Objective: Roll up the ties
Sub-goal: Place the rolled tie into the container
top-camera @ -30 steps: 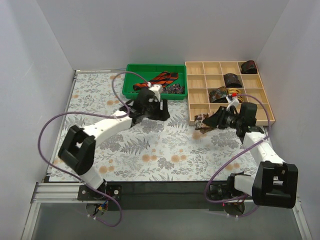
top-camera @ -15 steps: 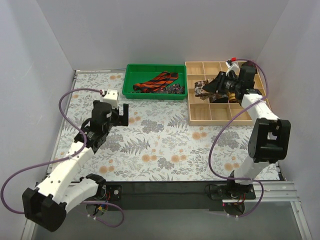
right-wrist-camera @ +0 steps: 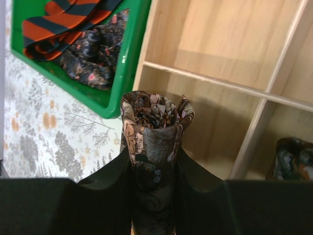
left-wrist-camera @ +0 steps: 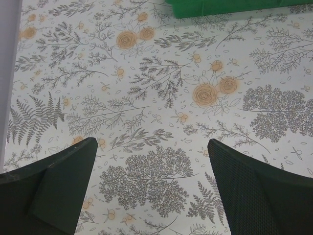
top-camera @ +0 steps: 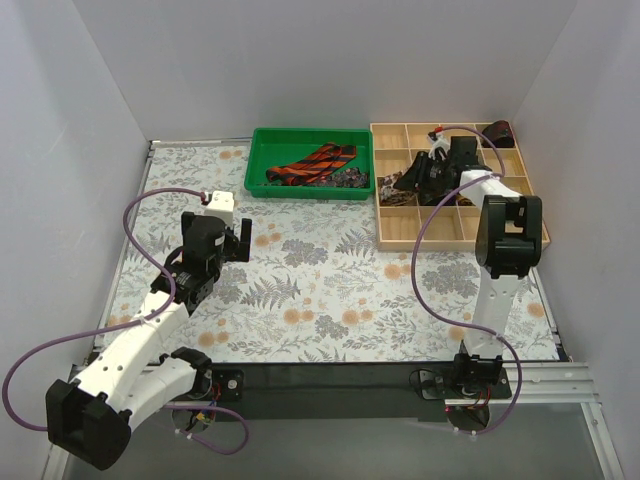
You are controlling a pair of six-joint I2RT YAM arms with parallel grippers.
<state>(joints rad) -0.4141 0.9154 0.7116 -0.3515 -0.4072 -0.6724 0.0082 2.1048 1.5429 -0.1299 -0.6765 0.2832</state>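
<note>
My right gripper [right-wrist-camera: 154, 169] is shut on a rolled tie [right-wrist-camera: 154, 132], a brown mottled coil, held over the left column of the wooden compartment box [right-wrist-camera: 215, 44]. In the top view this gripper [top-camera: 405, 182] hovers by the box's left edge, the coil [top-camera: 391, 183] at its tip. A red-black striped tie [top-camera: 312, 163] and a dark patterned tie [top-camera: 349, 177] lie unrolled in the green tray [top-camera: 262, 150]; both show in the right wrist view [right-wrist-camera: 58, 24]. Rolled ties [top-camera: 498, 132] sit in other compartments. My left gripper [left-wrist-camera: 151, 161] is open and empty above the floral cloth [left-wrist-camera: 161, 98].
The green tray's edge [left-wrist-camera: 220, 7] lies ahead of the left gripper. The wooden box [top-camera: 432, 228] fills the back right corner. White walls close in the table on three sides. Purple cables [top-camera: 440, 260] loop beside both arms.
The right gripper has carried the rolled tie further back over the box's left column. The left arm has drawn back from the green tray to the left side of the table.
</note>
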